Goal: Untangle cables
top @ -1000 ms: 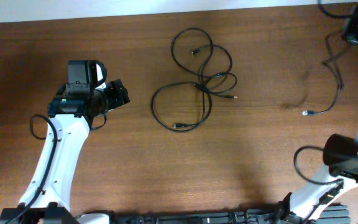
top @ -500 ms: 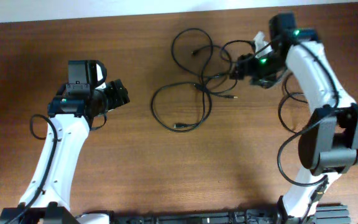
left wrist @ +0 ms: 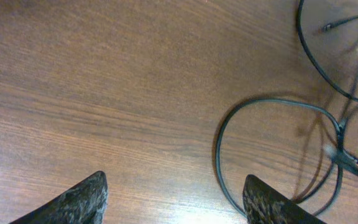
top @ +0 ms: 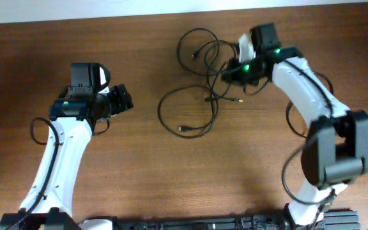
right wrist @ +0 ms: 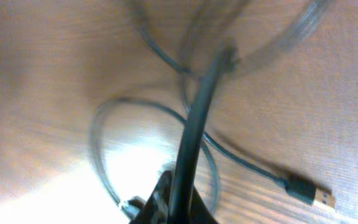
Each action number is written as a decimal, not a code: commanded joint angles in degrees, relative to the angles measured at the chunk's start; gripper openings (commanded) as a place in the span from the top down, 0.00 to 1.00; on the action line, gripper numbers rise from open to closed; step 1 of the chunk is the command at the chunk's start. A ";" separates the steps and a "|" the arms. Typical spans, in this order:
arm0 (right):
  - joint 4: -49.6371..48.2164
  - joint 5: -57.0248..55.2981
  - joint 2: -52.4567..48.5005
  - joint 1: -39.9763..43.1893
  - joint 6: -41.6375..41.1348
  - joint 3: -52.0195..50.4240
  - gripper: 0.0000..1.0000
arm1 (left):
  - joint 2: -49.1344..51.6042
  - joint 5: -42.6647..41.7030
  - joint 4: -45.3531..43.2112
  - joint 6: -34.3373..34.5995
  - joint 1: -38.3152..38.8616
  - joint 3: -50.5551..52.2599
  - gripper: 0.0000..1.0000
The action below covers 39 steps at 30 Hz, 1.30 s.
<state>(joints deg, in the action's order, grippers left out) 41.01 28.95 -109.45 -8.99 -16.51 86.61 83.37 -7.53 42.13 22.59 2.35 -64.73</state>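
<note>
The cables [top: 184,130] are thin black cords lying in a loose tangle of loops at the middle of the wooden table. My right gripper [top: 226,73] is at the tangle's right side and is shut on one cable strand. In the right wrist view this strand [right wrist: 194,118] runs up from between the fingers [right wrist: 178,202], and a plug end [right wrist: 309,194] lies on the table beyond. My left gripper [top: 128,99] is open and empty, left of the tangle. The left wrist view shows its fingers [left wrist: 176,199] spread apart, with a cable loop [left wrist: 218,134] just ahead on the right.
The wooden table [top: 107,179] stretches round the tangle. A pale wall strip [top: 75,9] runs along the far edge. Thicker black wires hang from the right arm [top: 299,115].
My right arm has swung in from the right edge to the tangle and closed on a strand, and the right-hand loops have shifted. The left arm has not moved.
</note>
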 commanded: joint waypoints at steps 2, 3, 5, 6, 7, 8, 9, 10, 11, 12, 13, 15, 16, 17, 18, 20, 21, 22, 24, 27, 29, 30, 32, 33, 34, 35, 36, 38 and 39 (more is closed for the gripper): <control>17.77 5.22 12.07 0.11 14.45 32.76 0.96 | 0.26 -0.22 -0.07 0.07 0.02 0.11 0.30; 20.55 5.29 12.83 0.11 14.64 39.89 0.96 | 0.26 -0.22 -0.07 0.07 0.02 0.11 0.30; 24.55 5.31 14.03 0.11 15.15 52.81 0.96 | 0.26 -0.20 -0.09 0.07 0.02 0.11 0.29; 25.14 5.33 14.58 0.11 16.11 56.81 0.96 | 0.26 -0.22 -0.11 0.07 0.02 0.11 0.29; 25.05 5.38 15.04 0.04 16.09 58.36 0.96 | 0.26 -0.28 -0.20 0.09 0.02 0.11 0.29; 24.81 5.38 15.37 0.04 16.09 58.49 0.96 | 0.26 -1.99 -0.70 0.07 0.09 0.11 0.29; 24.46 6.36 15.34 0.04 16.09 58.47 0.96 | 0.26 -6.73 -2.54 0.04 0.44 0.11 0.25; 23.65 8.22 15.21 0.04 16.09 58.45 0.96 | 0.26 -11.98 -4.81 -0.17 0.94 0.13 0.18; 21.68 10.80 15.21 0.00 16.06 58.42 0.96 | 0.31 -20.50 -8.39 -1.92 1.70 0.13 0.09; 19.45 11.87 15.21 0.00 15.56 58.42 0.96 | 0.31 -30.18 -12.92 -2.91 2.62 0.13 0.05; 16.31 11.80 15.21 0.00 13.27 58.42 0.96 | 0.31 -35.74 -16.24 -2.91 3.78 0.13 0.04; 9.16 11.76 15.23 0.00 10.62 58.42 0.96 | 0.31 -37.22 -17.11 -2.89 6.47 0.15 0.03; 5.99 11.23 15.23 0.02 9.55 58.42 0.96 | 0.31 -37.33 -17.03 -2.89 7.32 0.17 0.02; 2.10 11.10 15.23 0.00 9.53 58.42 0.96 | 0.31 -37.31 -17.05 -2.89 8.55 0.17 0.02; -1.97 10.91 15.23 0.00 8.26 58.42 0.96 | 0.31 -37.33 -17.35 -2.91 10.23 0.17 0.00; -11.41 10.93 15.23 0.00 3.10 58.42 0.96 | 0.31 -37.92 -19.41 -2.99 13.11 0.17 0.01; -20.81 10.93 15.21 0.00 -2.14 58.42 0.96 | 0.31 -38.16 -21.59 -4.48 14.97 0.17 0.01; -26.64 10.93 15.23 0.00 -4.37 58.42 0.96 | 0.31 -38.23 -23.10 -5.57 16.41 0.17 0.01; -32.96 10.86 15.23 0.00 -5.49 58.42 0.96 | 0.31 -38.14 -25.59 -6.03 18.43 0.17 0.01; -17.66 4.44 15.17 0.07 -4.52 58.42 0.96 | 0.44 -33.20 -25.00 -6.88 19.37 0.17 0.01; 3.15 -17.62 14.80 0.07 1.62 58.40 0.96 | 1.49 -29.38 -20.35 -6.88 19.37 0.17 0.01; 10.67 -31.91 14.25 0.07 2.73 58.40 0.96 | 2.29 -27.89 -17.77 -6.88 19.37 0.17 0.01; 27.91 -73.37 11.10 1.95 2.51 58.05 0.96 | 4.76 -26.93 -15.39 -6.88 19.37 0.17 0.01; 33.92 -82.09 9.07 4.22 1.92 57.99 0.96 | 5.42 -26.93 -15.45 -6.88 19.37 0.17 0.01; 38.53 -83.56 7.65 6.38 -0.57 57.99 0.96 | 5.73 -26.88 -15.45 -6.91 19.34 0.17 0.01; 45.24 -76.91 5.60 10.69 -5.14 57.99 0.96 | 5.77 -25.27 -15.43 -6.88 19.34 0.17 0.01; 48.98 -64.52 3.91 13.99 -5.64 57.99 0.95 | 5.77 -24.09 -15.45 -6.88 19.34 0.17 0.01; 54.47 -47.04 0.24 18.58 -5.38 57.99 0.80 | 5.77 -24.09 -15.45 -6.88 19.34 0.17 0.01; 56.30 -43.93 -2.27 20.41 -5.31 57.96 0.23 | 5.77 -24.11 -15.43 -6.88 19.37 0.17 0.01</control>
<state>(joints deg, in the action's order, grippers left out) 95.13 -27.46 -108.18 8.78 -20.78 144.24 88.84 -32.58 26.76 16.62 21.50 -64.51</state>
